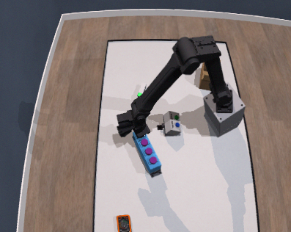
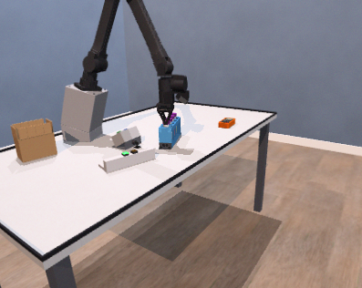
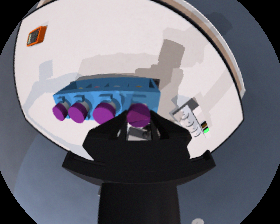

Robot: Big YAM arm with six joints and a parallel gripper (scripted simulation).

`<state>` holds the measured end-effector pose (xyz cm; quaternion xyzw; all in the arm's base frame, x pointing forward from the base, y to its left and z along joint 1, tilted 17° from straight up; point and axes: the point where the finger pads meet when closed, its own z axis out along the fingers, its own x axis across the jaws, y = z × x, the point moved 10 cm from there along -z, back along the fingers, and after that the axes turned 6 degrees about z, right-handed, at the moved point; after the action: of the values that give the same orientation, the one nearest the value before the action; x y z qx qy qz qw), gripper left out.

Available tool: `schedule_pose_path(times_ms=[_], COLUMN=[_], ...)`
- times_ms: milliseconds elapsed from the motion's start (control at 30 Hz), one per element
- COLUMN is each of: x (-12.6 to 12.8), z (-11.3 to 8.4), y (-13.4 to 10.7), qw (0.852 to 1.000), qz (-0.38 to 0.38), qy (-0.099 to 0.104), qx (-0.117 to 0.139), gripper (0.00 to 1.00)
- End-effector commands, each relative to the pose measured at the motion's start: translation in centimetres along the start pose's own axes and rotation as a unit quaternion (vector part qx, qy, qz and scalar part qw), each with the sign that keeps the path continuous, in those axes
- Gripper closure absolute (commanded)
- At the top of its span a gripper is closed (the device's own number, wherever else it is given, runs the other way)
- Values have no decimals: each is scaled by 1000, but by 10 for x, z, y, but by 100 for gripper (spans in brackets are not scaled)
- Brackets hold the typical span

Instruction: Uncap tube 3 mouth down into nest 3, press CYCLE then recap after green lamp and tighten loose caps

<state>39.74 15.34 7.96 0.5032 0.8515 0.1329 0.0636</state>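
Observation:
The blue decapping station (image 1: pixel 155 167) (image 2: pixel 170 134) (image 3: pixel 136 90) holds four tubes with purple caps on: tube 1's cap (image 1: pixel 153 160) (image 3: pixel 60 111), tube 2's cap (image 1: pixel 148 151) (image 3: pixel 78 112), tube 3's cap (image 1: pixel 144 142) (image 3: pixel 105 113) and tube 4's cap (image 3: pixel 139 115). My gripper (image 2: pixel 166 123) (image 3: pixel 138 113) points down with its fingertips shut on the sides of tube 4's cap. The white cap tray (image 2: pixel 130 160) shows no purple cap in its nests in the wrist view. Its green lamp (image 1: pixel 139 95) (image 2: pixel 125 153) (image 3: pixel 207 130) is lit; the amber lamp (image 2: pixel 134 151) is dark.
The key housing (image 1: pixel 168 128) (image 2: pixel 129 137), with blue CYCLE key (image 1: pixel 177 125) and green READY key (image 1: pixel 177 117), stands between station and arm base. An orange meter (image 1: pixel 124 224) (image 2: pixel 226 122) (image 3: pixel 36 36) lies beyond tube 1's end. A cardboard box (image 2: pixel 35 146) stands beside the base.

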Motion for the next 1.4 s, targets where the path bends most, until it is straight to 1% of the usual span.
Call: schedule_pose_path(times_ms=[0,167,233,367,533,733,800,900,1367], x=[6,6,6,6,6,6,6,6,6], z=[-2,-2,-2,-2,-2,-2,-2,-2,-2], y=[2,2,2,2,2,2,2,2,2], qw=[1000,998,998,994,988,976,976,971,971], qz=[17,67,67,107,157,216,216,239,239], qy=[0,1,1,1,1,2,2,2,2], qx=[-4,-4,-4,-4,-4,-4,-4,-4,-4], gripper=[100,100,100,100,100,100,100,100,100])
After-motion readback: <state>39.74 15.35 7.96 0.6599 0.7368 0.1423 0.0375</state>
